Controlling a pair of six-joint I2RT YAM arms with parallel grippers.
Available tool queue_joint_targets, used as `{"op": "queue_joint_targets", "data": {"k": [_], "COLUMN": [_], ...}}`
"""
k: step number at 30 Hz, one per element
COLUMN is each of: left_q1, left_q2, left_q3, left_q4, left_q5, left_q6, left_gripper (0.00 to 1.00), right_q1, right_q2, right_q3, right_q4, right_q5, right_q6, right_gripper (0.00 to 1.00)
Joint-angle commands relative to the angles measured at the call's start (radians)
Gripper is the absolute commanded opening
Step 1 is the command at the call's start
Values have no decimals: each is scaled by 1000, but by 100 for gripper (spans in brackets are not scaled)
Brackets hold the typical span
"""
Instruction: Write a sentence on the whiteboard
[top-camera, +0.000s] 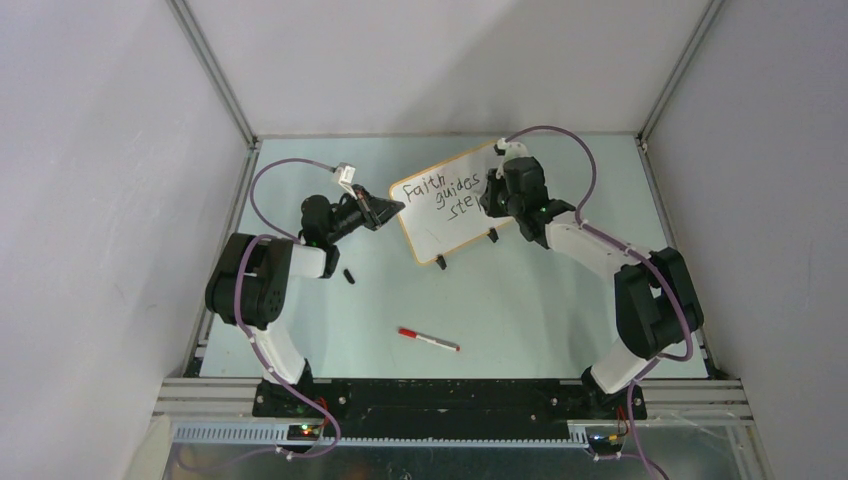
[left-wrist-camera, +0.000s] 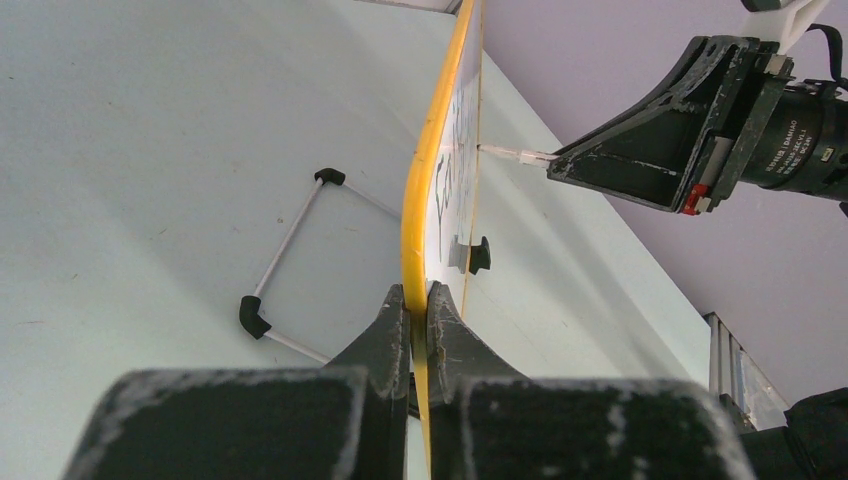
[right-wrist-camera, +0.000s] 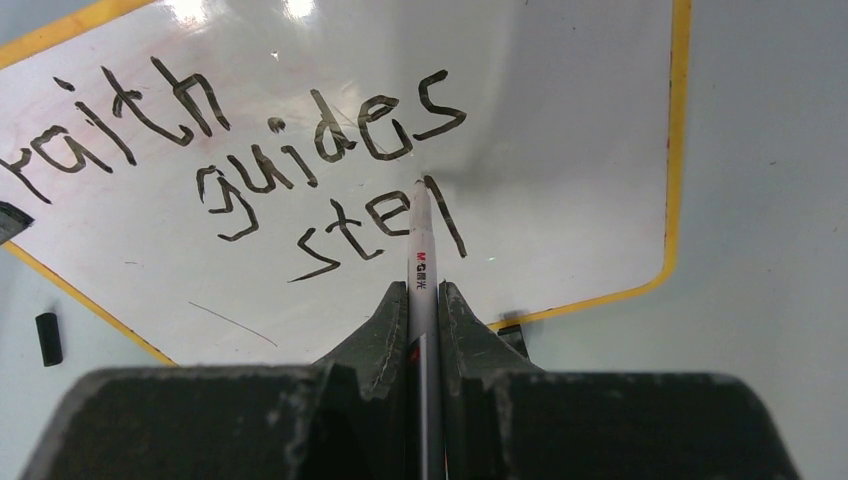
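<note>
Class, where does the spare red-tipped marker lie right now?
In the top view the spare marker lies flat on the table, about midway across it, on the near side of the whiteboard and touching nothing else.

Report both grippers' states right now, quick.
Left gripper: closed, clamping the edge of the whiteboard.
Right gripper: closed, holding the marker, with its tip at the board.

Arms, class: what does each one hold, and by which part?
Left fingers clamp the whiteboard by its frame's side edge; right fingers pinch a marker by its barrel.
</note>
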Motion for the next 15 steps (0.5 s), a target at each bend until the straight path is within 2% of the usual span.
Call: {"op": "queue_joint_targets", "data": {"k": [1, 15], "left_q1": [5, 5], "left_q2": [-27, -27], "left_q3": [-15, -14], "left_q4": [-26, -27], "left_q5": [-41, -41], "left_q6": [108, 108], "left_gripper": [0, 0], "right_q1": [-2, -5], "right_q2": [13, 36], "right_q3": [42, 57], "right_q4": [25, 23], "right_q5": [10, 44], "right_q6": [-17, -10], "right_gripper": [0, 0]}}
